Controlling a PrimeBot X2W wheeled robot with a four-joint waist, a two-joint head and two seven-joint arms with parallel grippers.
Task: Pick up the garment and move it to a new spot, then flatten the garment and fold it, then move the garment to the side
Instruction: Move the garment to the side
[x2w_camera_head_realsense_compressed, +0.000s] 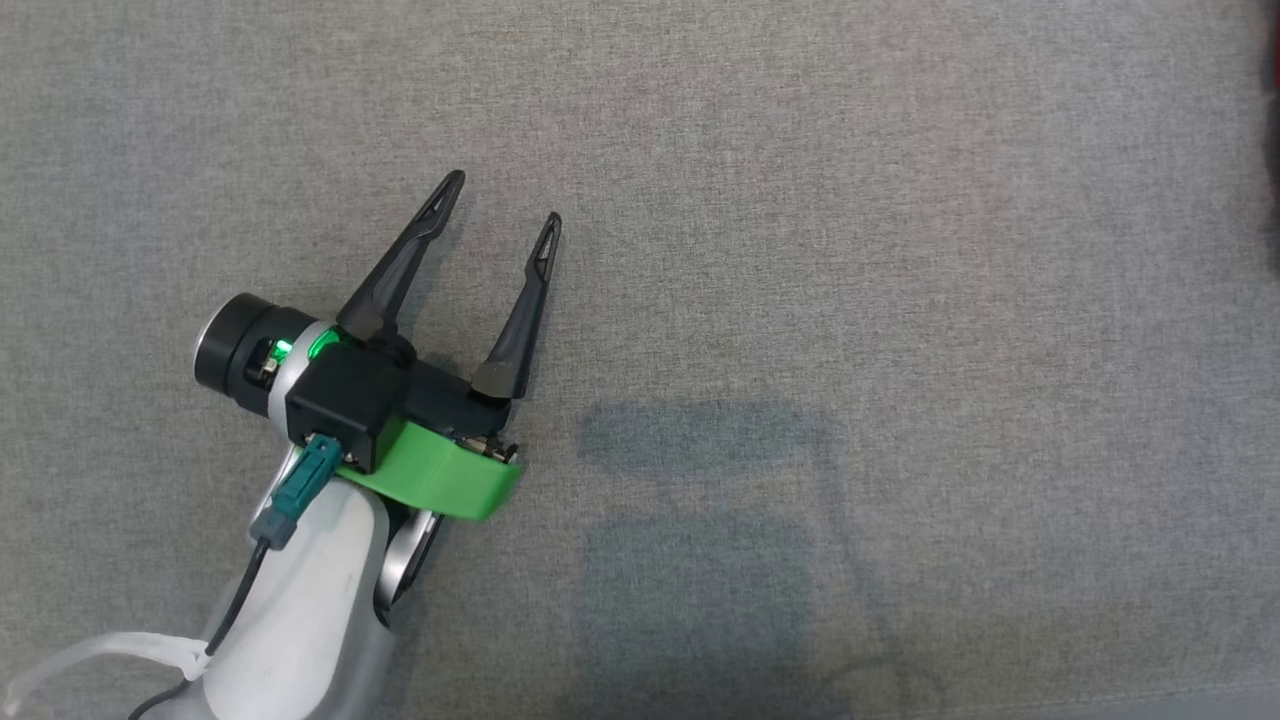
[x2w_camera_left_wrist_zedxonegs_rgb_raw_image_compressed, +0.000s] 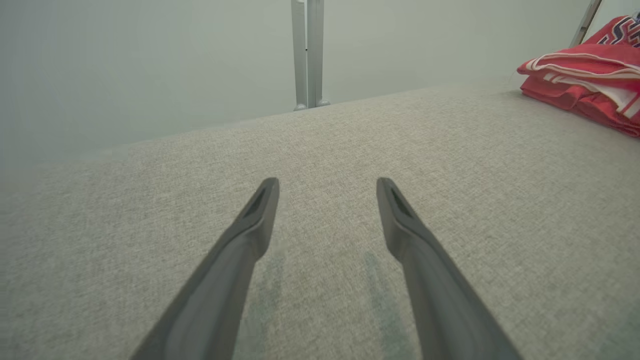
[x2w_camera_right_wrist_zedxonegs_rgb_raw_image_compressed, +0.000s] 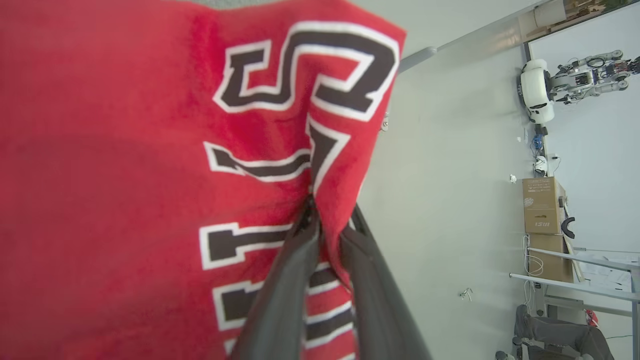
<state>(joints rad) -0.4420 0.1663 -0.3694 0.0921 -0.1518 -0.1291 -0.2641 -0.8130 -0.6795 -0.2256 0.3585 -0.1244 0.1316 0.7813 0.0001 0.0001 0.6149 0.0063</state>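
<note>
Your left gripper (x2w_camera_head_realsense_compressed: 503, 200) is at the lower left of the head view, jaws spread wide, empty. It sits over the gray cloth surface (x2w_camera_head_realsense_compressed: 800, 250), fingers pointing up and slightly right in that view. There's a green bracket (x2w_camera_head_realsense_compressed: 440, 480) on the wrist and a teal plug (x2w_camera_head_realsense_compressed: 300, 490) with a black cable running down the pale forearm (x2w_camera_head_realsense_compressed: 300, 610). In the left wrist view both fingers are apart and low over the surface, with their shadows on the cloth right under them. Can't tell whether the tips touch the cloth.

The garment (x2w_camera_left_wrist_zedxonegs_rgb_raw_image_compressed: 582, 75) is red with white trim. It lies in folded layers on the surface at the far right of the left wrist view, well apart from your left gripper. A metal post (x2w_camera_left_wrist_zedxonegs_rgb_raw_image_compressed: 307, 55) stands beyond the far edge of the surface, against a pale wall.

Your right gripper (x2w_camera_right_wrist_zedxonegs_rgb_raw_image_compressed: 332, 215) is clamped on the garment. Its wrist view shows a ridge of red fabric pinched between the two fingers, tips nearly together. The fabric there carries dark block letters outlined in white and covers the left and middle of that view. To the right of it you get a pale background, two stacked cardboard boxes (x2w_camera_right_wrist_zedxonegs_rgb_raw_image_compressed: 542, 215), a table edge below them and another robot arm (x2w_camera_right_wrist_zedxonegs_rgb_raw_image_compressed: 575, 80) at the upper right.
</note>
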